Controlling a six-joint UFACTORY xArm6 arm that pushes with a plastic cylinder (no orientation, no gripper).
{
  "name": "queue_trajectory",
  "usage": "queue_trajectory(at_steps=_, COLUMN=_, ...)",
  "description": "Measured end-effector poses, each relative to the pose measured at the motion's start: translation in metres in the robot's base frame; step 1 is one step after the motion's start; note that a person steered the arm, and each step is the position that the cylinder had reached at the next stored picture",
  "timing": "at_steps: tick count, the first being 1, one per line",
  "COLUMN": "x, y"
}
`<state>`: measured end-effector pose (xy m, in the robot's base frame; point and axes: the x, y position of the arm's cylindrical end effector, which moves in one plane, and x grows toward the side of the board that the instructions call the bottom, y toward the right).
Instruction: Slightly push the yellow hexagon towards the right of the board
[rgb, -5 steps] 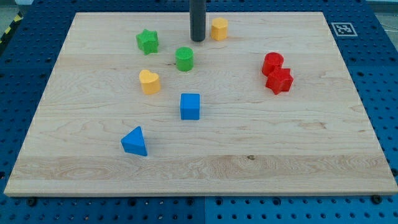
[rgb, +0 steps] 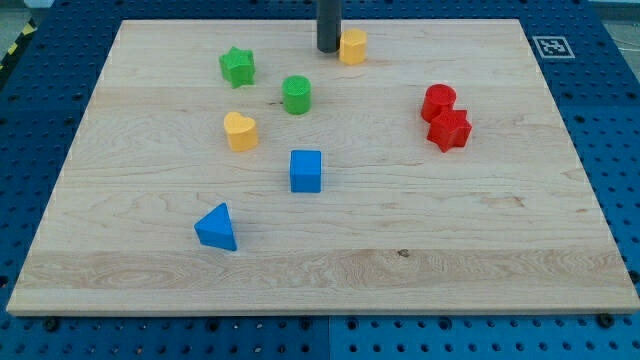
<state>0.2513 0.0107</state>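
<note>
The yellow hexagon (rgb: 352, 46) sits near the view's top centre of the wooden board (rgb: 500, 250). My tip (rgb: 328, 50) stands just to the view's left of the hexagon, touching or nearly touching its left side. The dark rod rises from there out of the top of the view.
A green star (rgb: 237, 67) and a green cylinder (rgb: 297, 95) lie to the lower left of my tip. A yellow heart (rgb: 240, 131), a blue cube (rgb: 306, 170) and a blue triangle (rgb: 217, 228) lie further down. A red cylinder (rgb: 438, 101) and a red star (rgb: 449, 130) touch at the right.
My tip has moved up the view and a little right, closing in on the yellow hexagon's left side. No block has visibly moved.
</note>
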Motion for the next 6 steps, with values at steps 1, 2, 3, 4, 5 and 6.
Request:
queue_trajectory(at_steps=1, x=0.003, y=0.012)
queue_trajectory(at_steps=2, x=0.003, y=0.015)
queue_trajectory(at_steps=3, x=0.003, y=0.029)
queue_trajectory(at_steps=4, x=0.003, y=0.036)
queue_trajectory(at_steps=5, x=0.023, y=0.045)
queue_trajectory(at_steps=6, x=0.033, y=0.047)
